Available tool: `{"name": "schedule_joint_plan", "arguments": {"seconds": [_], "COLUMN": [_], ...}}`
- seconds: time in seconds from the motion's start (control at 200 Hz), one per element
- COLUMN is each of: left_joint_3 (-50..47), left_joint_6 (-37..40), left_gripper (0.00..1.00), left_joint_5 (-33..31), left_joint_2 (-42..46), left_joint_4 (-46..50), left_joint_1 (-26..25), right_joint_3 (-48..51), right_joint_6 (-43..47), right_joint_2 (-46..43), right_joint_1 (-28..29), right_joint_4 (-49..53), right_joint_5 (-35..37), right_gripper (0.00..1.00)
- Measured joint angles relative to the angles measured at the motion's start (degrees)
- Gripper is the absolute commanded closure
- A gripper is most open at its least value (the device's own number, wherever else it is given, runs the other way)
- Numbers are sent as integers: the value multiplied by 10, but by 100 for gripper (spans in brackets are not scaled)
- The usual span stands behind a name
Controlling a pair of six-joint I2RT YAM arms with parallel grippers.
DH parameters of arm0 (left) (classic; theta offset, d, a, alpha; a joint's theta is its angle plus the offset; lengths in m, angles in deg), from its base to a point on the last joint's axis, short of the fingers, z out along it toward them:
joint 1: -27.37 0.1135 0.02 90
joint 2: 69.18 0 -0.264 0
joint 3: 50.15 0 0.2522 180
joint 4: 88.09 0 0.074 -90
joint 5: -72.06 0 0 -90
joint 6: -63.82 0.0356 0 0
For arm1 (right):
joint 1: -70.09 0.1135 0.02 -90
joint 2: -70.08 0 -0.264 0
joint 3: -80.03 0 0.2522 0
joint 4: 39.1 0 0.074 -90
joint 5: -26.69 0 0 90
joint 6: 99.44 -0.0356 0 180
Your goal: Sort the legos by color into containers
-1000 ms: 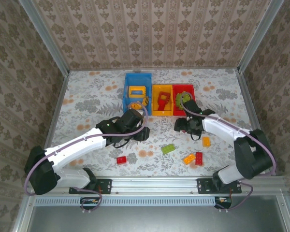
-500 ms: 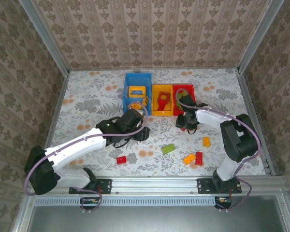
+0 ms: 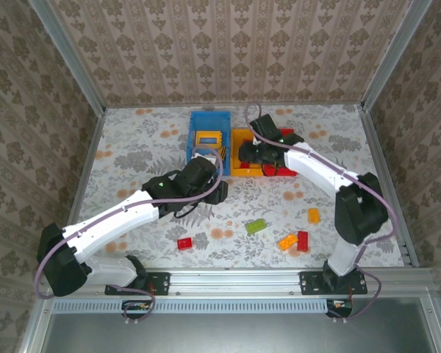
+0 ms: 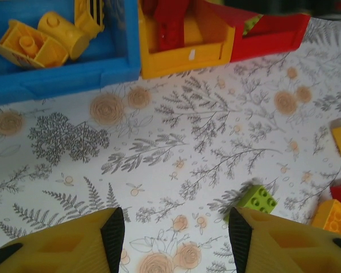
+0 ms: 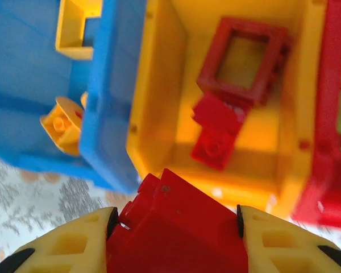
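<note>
Three smooth, open-top plastic boxes line the floral bench's [image 4: 187, 142] far edge: blue container [image 5: 111, 85], yellow container [image 5: 156, 96], red container [image 5: 329, 114]. Above the yellow one, which already takes red pieces, the right gripper [image 5: 176, 219] clamps a studded red brick [image 5: 179, 244], probably to drop it in. The left gripper [image 4: 176, 228] hangs released, empty, over bare floral cloth just in front of the boxes.

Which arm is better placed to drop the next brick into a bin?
Right: the right end effector grips a red brick above the yellow bin holding red pieces; the left end effector hangs open, empty.
</note>
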Motion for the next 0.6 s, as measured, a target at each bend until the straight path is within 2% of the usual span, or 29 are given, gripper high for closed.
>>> {"name": "schedule_joint_plan", "arguments": {"seconds": [0.155, 0.275, 0.41, 0.6], "left_joint_3": [5, 3, -2, -4], "left_joint_6": [0, -4, -9, -13], "left_gripper": [46, 46, 46, 46], "left_joint_5": [-6, -10, -17, -21], "left_joint_2": [5, 20, 43, 45], "left_joint_4": [3, 10, 18, 23], "left_joint_1": [0, 0, 0, 0], "right_joint_3": [-70, -108, -119, -127], "right_joint_6": [-13, -28, -36, -37], "right_joint_2": [94, 147, 158, 149], "right_joint_1": [-15, -26, -30, -30], "right_joint_4": [3, 9, 24, 33], "right_joint_5": [-20, -37, -43, -42], "right_gripper": [60, 46, 34, 30]}}
